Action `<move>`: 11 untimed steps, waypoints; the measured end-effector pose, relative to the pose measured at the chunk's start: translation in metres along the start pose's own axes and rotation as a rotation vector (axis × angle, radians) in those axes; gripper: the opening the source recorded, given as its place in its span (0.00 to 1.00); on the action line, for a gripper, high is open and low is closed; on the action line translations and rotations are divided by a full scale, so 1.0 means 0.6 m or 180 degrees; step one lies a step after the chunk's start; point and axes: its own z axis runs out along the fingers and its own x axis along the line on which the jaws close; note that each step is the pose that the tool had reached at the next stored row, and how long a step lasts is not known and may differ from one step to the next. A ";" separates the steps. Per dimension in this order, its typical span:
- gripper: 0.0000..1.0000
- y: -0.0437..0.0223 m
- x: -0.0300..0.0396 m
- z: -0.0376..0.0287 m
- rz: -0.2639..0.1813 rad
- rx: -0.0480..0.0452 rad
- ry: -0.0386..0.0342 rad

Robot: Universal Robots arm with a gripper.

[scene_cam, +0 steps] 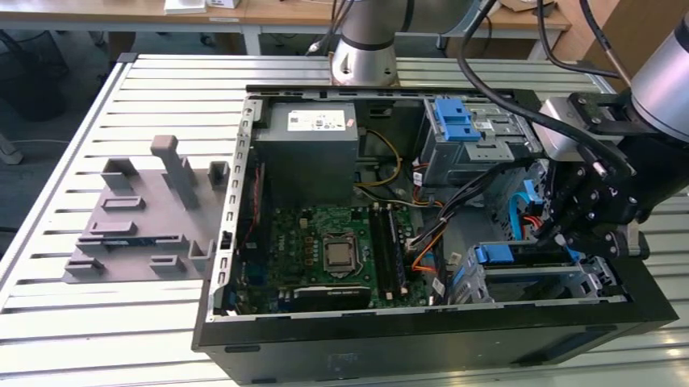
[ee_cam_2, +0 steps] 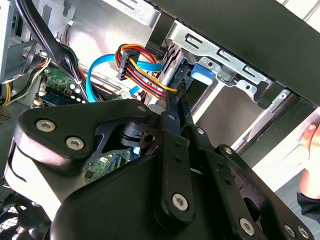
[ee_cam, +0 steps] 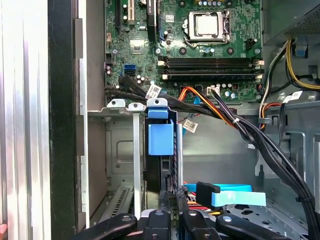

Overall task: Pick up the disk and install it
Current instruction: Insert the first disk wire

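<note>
Slatted metal table (scene_cam: 64, 322) carries, toward the exterior view's left, one grey fixture (scene_cam: 145, 218); beside that, one open computer case (scene_cam: 431, 347) with one motherboard (scene_cam: 334, 250) and, behind it, one power supply (scene_cam: 306, 149). At the case's far side from the fixture, the gripper (scene_cam: 562, 235) reaches down into the drive cage (scene_cam: 538, 278). The first wrist view shows the disk (ee_cam: 161, 165) standing on edge in that cage, blue tab up, just ahead of the black fingers (ee_cam: 165, 207); whether they clamp it cannot be told. A person's hand (ee_cam_2: 311, 165) appears in the second wrist view, outside the case.
</note>
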 end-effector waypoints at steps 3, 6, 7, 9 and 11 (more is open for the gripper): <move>0.16 0.000 0.000 0.001 0.0000 0.0000 0.0000; 0.16 0.000 0.000 0.002 0.0000 0.0000 0.0001; 0.16 -0.001 0.000 0.002 0.0000 -0.0001 0.0000; 0.16 -0.001 0.000 0.002 0.0000 -0.0003 0.0000; 0.16 -0.001 0.000 0.000 0.0001 -0.0009 -0.0001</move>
